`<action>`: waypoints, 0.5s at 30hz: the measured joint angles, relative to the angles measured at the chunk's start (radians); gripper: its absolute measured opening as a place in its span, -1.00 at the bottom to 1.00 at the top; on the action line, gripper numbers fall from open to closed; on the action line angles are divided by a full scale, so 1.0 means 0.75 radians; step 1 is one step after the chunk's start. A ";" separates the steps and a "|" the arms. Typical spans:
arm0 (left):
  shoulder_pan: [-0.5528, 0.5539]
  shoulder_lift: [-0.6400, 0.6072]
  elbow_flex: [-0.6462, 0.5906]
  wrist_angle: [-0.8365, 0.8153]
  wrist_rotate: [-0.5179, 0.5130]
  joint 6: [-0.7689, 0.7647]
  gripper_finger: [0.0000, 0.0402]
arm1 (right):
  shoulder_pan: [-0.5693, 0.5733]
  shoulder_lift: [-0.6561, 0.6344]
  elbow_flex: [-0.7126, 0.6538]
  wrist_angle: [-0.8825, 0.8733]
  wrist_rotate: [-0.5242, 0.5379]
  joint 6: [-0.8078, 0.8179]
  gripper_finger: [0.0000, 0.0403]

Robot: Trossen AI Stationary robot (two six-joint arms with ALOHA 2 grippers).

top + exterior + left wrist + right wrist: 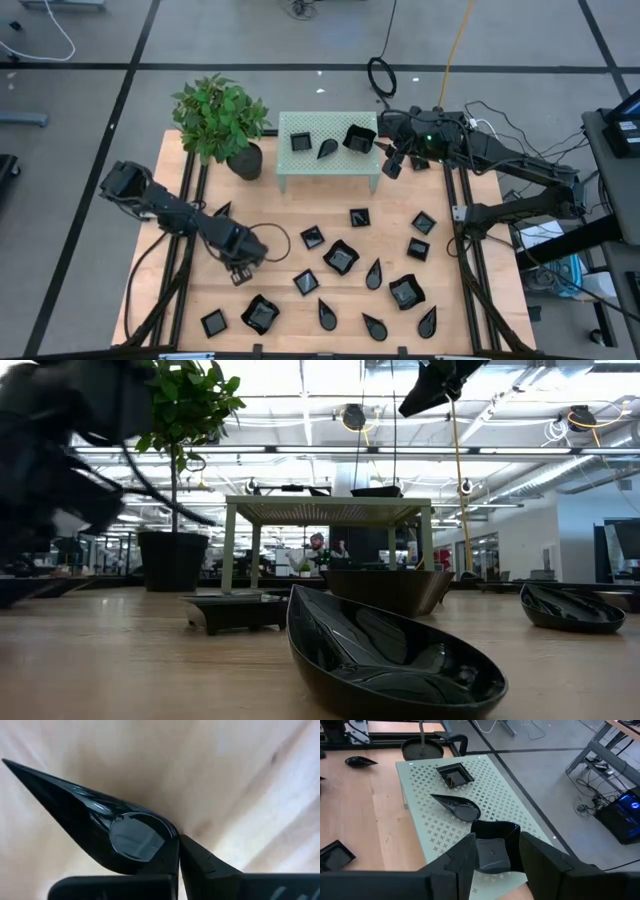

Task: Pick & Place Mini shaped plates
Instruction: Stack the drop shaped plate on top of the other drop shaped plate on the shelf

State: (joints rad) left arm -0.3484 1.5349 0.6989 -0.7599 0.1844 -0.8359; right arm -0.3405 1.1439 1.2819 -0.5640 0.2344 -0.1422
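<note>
High view puts your left gripper (241,268) low over the wooden table (180,300) at its left-middle, and the left wrist view shows its jaws pinching the rounded end of a teardrop plate (100,835), pointed tip sticking out ahead. Lift straight up before you travel; the grip sits on one end, so the glossy dish could pivot or slip if you swing fast.

Your right gripper (392,166) hangs at the right end of the pale green perforated stand (330,172). Its jaws are part open just to the right of a wavy-edged square plate (492,851) that sits on the stand's right end and looks already released. Pull that arm up and clear before the left one arrives.

Two more dishes are already on the stand: a flat square plate (452,774) on its left part and a second teardrop (456,806) in the middle. Aim yours at bare surface between them. The remaining plates are scattered across the table's centre and near side.
</note>
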 joint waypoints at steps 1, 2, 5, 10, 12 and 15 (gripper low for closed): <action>0.026 0.000 0.001 0.001 -0.021 0.053 -0.96 | 0.000 0.000 0.000 -0.001 0.000 0.001 -0.30; 0.051 -0.001 0.001 0.003 -0.038 0.105 -0.96 | 0.000 0.000 0.000 -0.001 0.000 0.002 -0.30; 0.137 -0.001 0.001 0.004 -0.083 0.249 -0.98 | 0.000 0.000 0.000 -0.001 0.000 0.012 -0.30; 0.273 0.002 0.013 0.005 -0.161 0.516 -0.96 | 0.000 0.000 0.000 -0.001 0.000 0.034 -0.30; 0.316 0.004 0.033 0.007 -0.209 0.668 -0.97 | 0.000 0.000 0.000 0.000 0.000 0.034 -0.30; 0.364 0.008 0.069 0.014 -0.316 0.864 -0.98 | 0.000 0.000 0.000 -0.001 0.000 0.034 -0.30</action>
State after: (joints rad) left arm -0.0757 1.5409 0.7508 -0.7496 -0.0524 -0.1882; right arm -0.3408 1.1439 1.2819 -0.5644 0.2344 -0.1169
